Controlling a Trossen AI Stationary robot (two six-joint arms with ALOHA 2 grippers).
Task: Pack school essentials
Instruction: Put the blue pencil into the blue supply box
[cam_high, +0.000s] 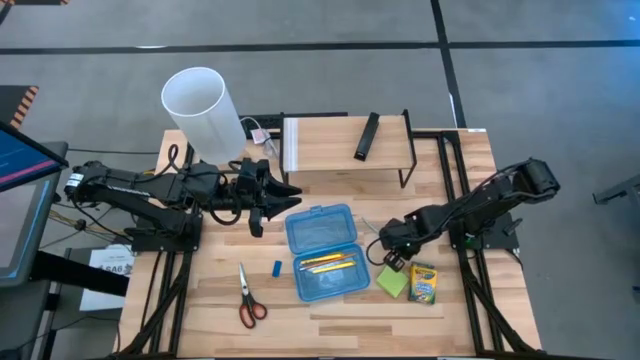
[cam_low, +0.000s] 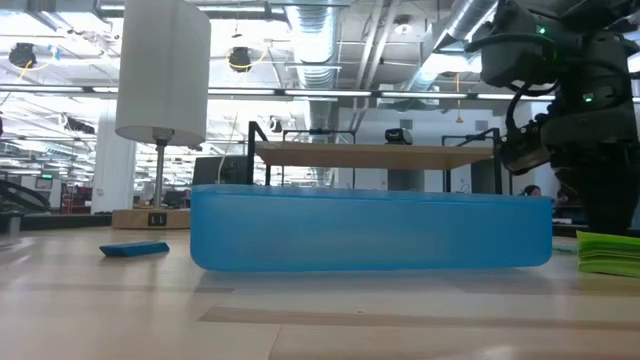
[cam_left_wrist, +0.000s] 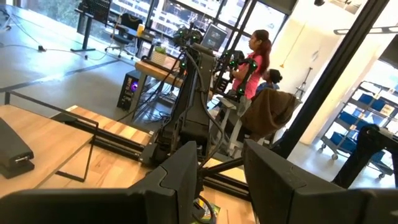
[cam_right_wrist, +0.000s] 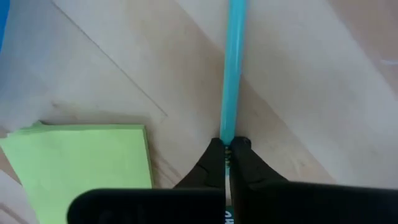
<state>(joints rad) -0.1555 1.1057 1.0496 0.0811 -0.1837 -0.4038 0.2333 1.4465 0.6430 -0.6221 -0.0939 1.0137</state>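
Observation:
The open blue pencil box (cam_high: 322, 252) lies mid-table with yellow and orange pencils (cam_high: 328, 262) inside. To its right, my right gripper (cam_right_wrist: 229, 149) points down, shut on a pale blue-green pen (cam_right_wrist: 233, 68). A green sticky-note pad (cam_high: 392, 281) and a crayon box (cam_high: 424, 284) lie flat beside it. Red-handled scissors (cam_high: 250, 298) and a small blue eraser (cam_high: 277, 268) rest on the table left of the box. My left gripper (cam_high: 285, 196) hovers level beyond the box's far left corner, open, with nothing between its fingers. My right gripper pinches the pen between its two fingertips at the pen's near end (cam_right_wrist: 227, 138), coming from above with the fingers pointing down. The pen runs straight away from the fingers over the wood. Whether it is lifted off the table I cannot tell.
A tall white cylinder (cam_high: 205, 108) stands at the far left. A slim black bar (cam_high: 367, 136) lies on a raised wooden shelf (cam_high: 330, 145) at the far edge. In the left wrist view a person (cam_left_wrist: 252, 59) stands in the room beyond the table.

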